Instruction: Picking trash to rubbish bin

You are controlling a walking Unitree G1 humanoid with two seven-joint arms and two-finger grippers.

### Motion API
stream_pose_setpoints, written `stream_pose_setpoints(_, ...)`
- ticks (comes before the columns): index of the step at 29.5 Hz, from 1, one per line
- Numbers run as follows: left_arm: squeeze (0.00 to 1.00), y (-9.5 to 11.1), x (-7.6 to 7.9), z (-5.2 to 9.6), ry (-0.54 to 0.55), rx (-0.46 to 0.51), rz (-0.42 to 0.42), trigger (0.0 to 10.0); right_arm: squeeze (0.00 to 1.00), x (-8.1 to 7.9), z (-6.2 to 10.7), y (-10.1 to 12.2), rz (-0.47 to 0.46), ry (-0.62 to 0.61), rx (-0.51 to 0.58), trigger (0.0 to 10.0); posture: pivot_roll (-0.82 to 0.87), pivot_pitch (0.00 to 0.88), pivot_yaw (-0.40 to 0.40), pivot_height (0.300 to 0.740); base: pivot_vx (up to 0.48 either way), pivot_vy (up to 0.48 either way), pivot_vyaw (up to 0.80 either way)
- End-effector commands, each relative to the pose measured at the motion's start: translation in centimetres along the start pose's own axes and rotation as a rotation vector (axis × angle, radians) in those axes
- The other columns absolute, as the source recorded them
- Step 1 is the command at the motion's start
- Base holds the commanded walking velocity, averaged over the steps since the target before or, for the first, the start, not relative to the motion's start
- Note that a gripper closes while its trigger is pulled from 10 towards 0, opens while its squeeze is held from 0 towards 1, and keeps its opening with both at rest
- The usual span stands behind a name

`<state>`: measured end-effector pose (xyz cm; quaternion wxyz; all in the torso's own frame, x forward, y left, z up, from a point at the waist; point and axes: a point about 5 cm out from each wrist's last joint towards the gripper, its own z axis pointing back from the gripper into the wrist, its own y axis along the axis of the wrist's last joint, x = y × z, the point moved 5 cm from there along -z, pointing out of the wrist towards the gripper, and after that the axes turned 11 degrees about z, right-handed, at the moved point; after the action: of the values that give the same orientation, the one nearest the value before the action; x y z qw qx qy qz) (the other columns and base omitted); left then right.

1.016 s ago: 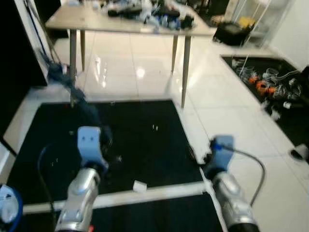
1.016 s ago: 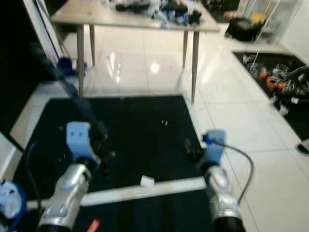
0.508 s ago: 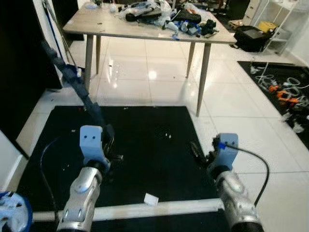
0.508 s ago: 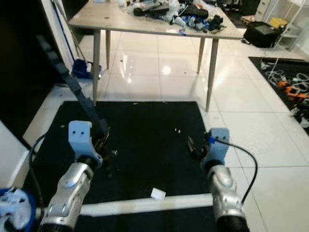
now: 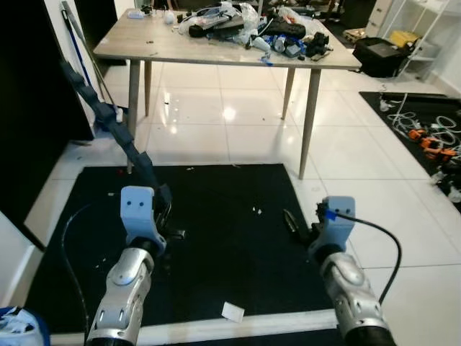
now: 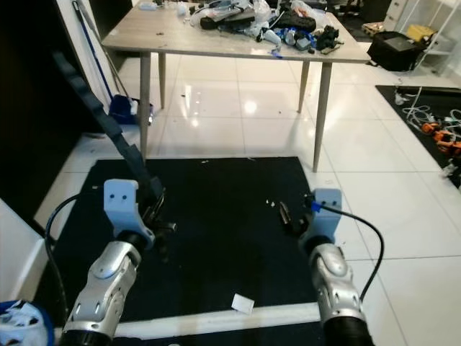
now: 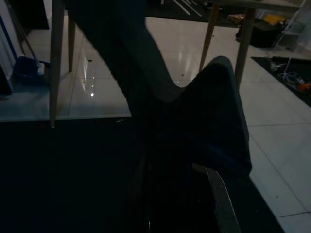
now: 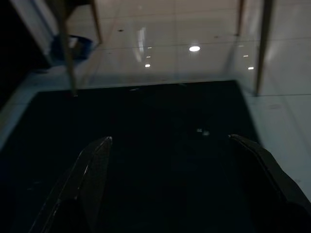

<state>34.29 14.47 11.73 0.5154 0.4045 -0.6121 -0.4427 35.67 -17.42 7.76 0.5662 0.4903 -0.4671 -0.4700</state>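
Note:
A small white paper scrap (image 5: pixel 232 311) lies on the black floor mat (image 5: pixel 216 245) near its front edge, between my two arms. A blue bin (image 5: pixel 18 328) with white trash in it peeks in at the lower left corner. My left gripper (image 5: pixel 161 209) hovers over the mat, shut on a long dark stiff strip that stretches up and away to the left. In the left wrist view the dark strip sticks up from between the fingers (image 7: pixel 221 199). My right gripper (image 5: pixel 292 223) hangs over the mat's right side, open and empty (image 8: pixel 170 160).
A wooden table (image 5: pixel 144 47) heaped with clutter (image 5: pixel 245 21) stands on glossy white tiles beyond the mat. A black bag (image 5: pixel 378 54) and a mat with cables (image 5: pixel 428 140) lie to the right. A white bar (image 5: pixel 238 328) borders the mat's front edge.
The whole picture has shifted: the camera moved, bringing the table fully into view and the paper scrap and white bar lower. Both grippers have moved along at the same height, the left still holding the strip.

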Motion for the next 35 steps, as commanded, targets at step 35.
stream_pose_setpoints(35, 0.0, -0.32, -0.09, 0.2, -0.004, -0.007, -0.003, 10.0, 0.0, 0.47, 0.19, -0.52, -0.001, -0.005, -0.015, 10.0, 0.01, 0.109, -0.034, 0.74, 0.31, 0.0, 0.0)
